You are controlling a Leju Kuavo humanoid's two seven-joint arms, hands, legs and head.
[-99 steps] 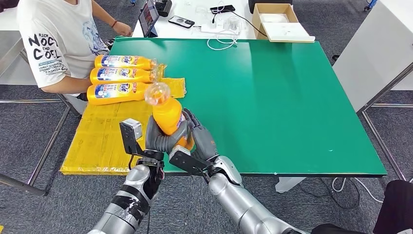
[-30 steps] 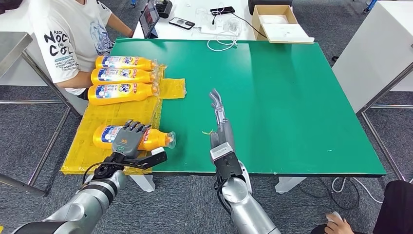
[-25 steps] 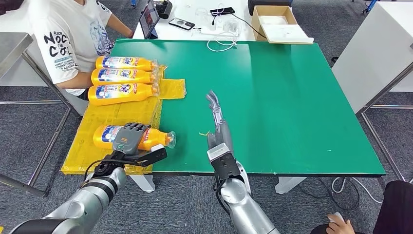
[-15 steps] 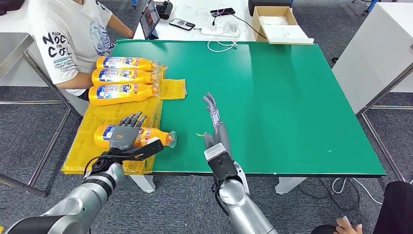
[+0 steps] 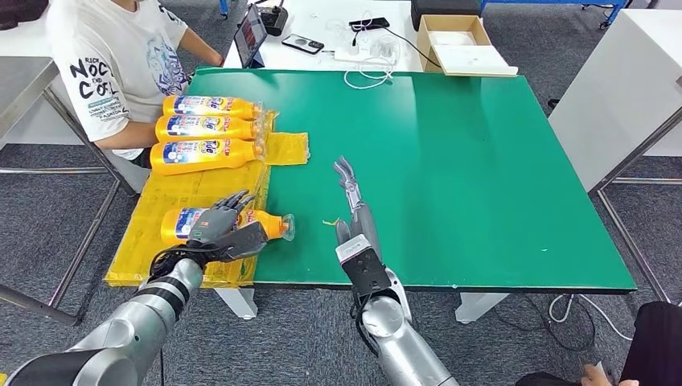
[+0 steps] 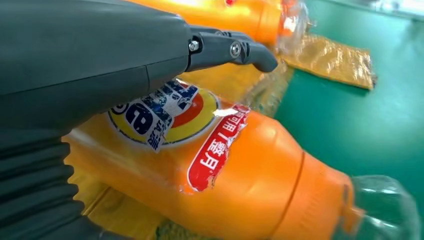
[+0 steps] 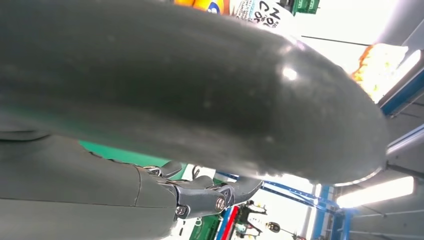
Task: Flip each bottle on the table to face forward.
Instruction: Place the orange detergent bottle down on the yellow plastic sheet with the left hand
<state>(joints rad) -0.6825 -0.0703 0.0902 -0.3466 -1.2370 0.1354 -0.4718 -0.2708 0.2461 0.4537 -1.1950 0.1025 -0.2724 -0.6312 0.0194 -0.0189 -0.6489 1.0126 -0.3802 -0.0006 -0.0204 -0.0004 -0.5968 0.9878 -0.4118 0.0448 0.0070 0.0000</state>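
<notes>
While the orange plastic detergent bottle (image 5: 229,224) lies on its side on the yellow plastic sheet (image 5: 173,201) at the near left of the green bench (image 5: 450,161), label up, the left hand (image 5: 219,227) hovers over it, fingers (image 6: 235,49) apart, holding nothing. The right hand (image 5: 352,205) is raised, fingers straight. Three more orange bottles (image 5: 207,130) lie beside a seated person (image 5: 121,56).

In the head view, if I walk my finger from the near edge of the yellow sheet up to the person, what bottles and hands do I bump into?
Left hand over the nearest bottle → third bottle → second bottle → farthest bottle → person.
</notes>
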